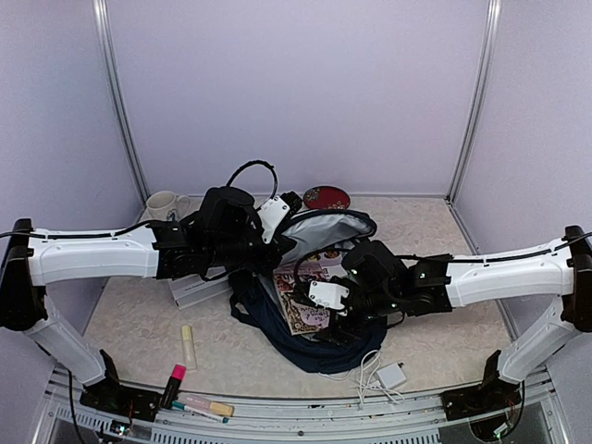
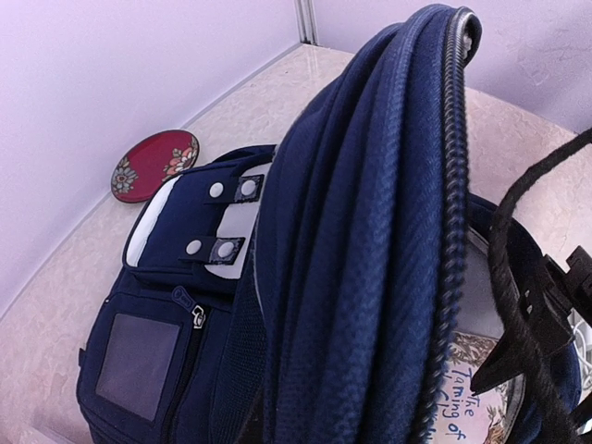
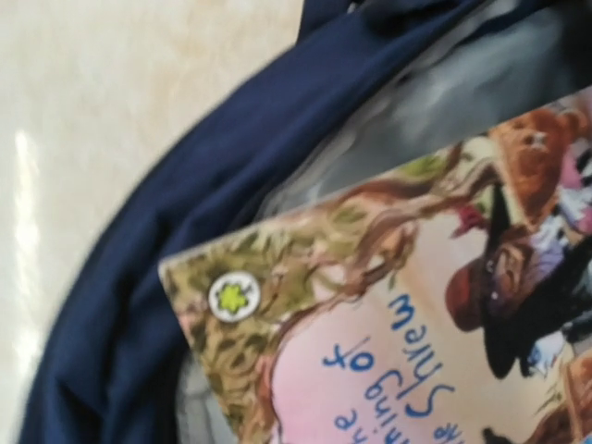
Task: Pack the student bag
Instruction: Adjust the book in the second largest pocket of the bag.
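Left fingers [image 1: 280, 225] pinch the student bag [image 2: 351, 231], right fingers [image 1: 310, 298] unclear; only wrist views show book [image 3: 416, 351] title.

**Layout of the tabletop, seen from above.** The student bag [image 1: 324, 356] lies at the middle of the table [image 1: 444, 240], its opening towards the near edge. A book [image 1: 301, 319] lies inside the open main compartment. A plate [image 1: 326, 197] sits behind the bag, at the far edge. A mug [image 1: 164, 205] stands at the far left, well apart from the plate. What appears to be a flat box [image 1: 199, 289] lies just left of the bag. A tube [image 1: 188, 347] lies nearer, left of the bag. Two markers [image 1: 174, 384] [image 1: 199, 408] lie at the near left edge. A charger [image 1: 389, 375] lies just beside the bag's near right end, and its cable [image 1: 365, 370] runs between the two.
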`<move>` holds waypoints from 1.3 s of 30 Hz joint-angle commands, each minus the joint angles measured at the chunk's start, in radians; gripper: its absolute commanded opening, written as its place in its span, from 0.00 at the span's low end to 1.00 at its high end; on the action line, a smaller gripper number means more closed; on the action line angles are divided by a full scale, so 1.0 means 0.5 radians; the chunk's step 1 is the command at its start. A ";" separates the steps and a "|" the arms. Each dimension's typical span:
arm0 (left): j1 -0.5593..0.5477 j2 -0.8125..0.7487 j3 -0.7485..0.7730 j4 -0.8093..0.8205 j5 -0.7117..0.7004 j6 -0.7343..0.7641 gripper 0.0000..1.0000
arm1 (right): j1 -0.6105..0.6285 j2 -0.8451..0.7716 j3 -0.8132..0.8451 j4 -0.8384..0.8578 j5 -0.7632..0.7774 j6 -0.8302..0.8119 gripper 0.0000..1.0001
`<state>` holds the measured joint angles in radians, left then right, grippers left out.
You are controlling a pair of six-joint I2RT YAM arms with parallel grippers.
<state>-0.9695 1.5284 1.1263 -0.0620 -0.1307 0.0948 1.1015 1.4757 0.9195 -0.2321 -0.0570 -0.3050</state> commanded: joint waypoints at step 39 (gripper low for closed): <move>0.004 -0.124 0.020 0.191 0.017 -0.018 0.00 | 0.145 0.174 -0.156 0.923 0.679 -0.406 0.81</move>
<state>-0.9726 1.5173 1.1263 -0.0772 -0.1535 0.1238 1.1065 1.7367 0.8860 0.2379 0.4847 -0.5976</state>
